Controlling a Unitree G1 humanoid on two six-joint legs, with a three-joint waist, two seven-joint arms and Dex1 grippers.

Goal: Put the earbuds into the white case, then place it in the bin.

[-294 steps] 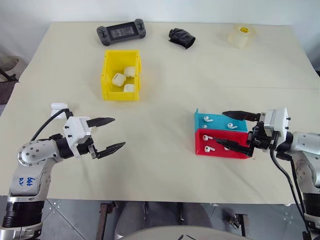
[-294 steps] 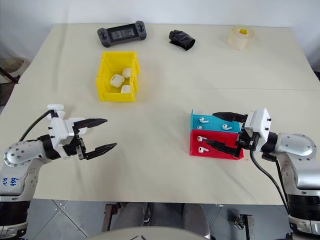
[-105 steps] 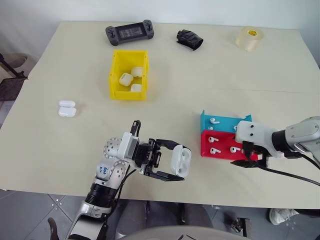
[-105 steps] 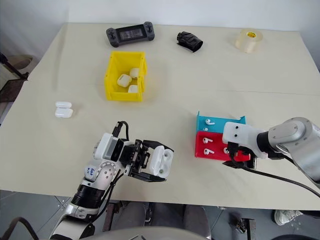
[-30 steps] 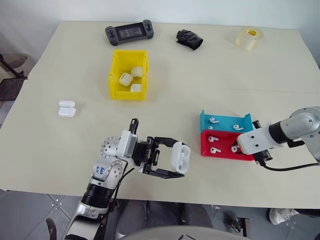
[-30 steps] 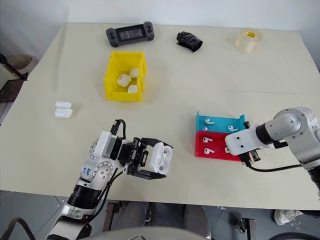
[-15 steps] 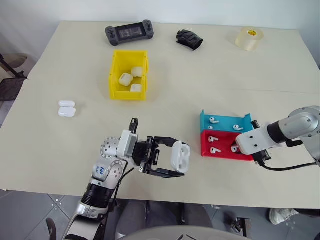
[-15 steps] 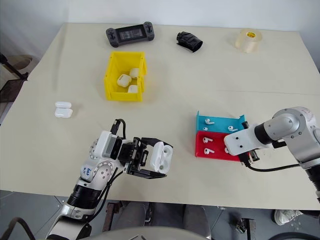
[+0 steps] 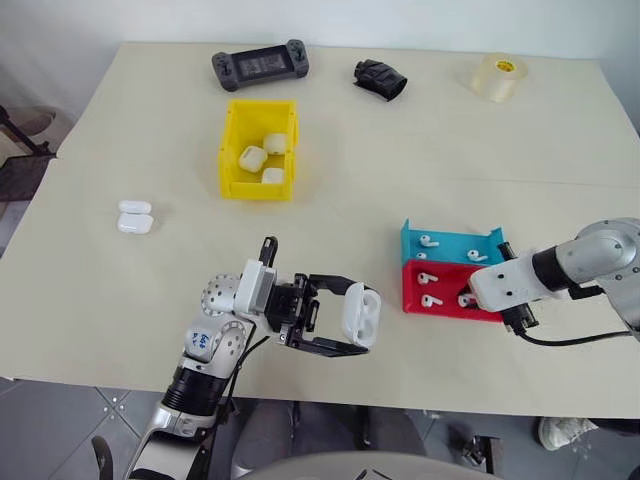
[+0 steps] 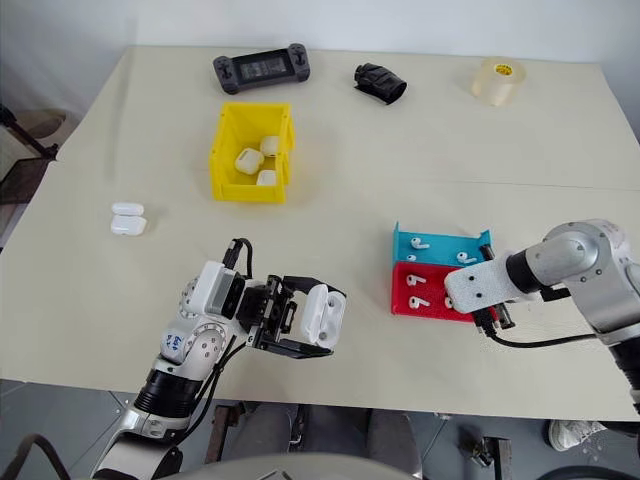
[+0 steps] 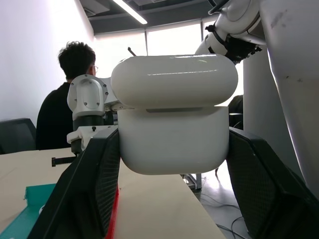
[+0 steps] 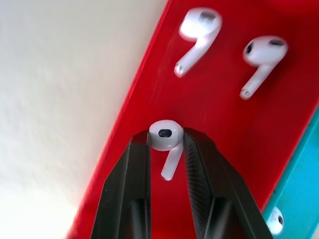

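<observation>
Left end effector (image 9: 345, 318) clamped on the white case (image 9: 361, 314), held near the tabletop's (image 9: 400, 150) front edge, lid end up; to its right, right end effector (image 12: 167, 142) pinching an earbud (image 12: 167, 142) over the red tray (image 9: 440, 295), stem hanging; case lying leftward of it; farther back, the bin (image 9: 258, 150).

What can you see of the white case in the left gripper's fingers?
The white case is small, glossy, rounded-rectangular, plastic-looking, with a seam between lid and body. The lid is swung open from the body. The left gripper clamps it from both sides with its black fingers, holding it off the table, near the front edge, left of the red tray.
</observation>
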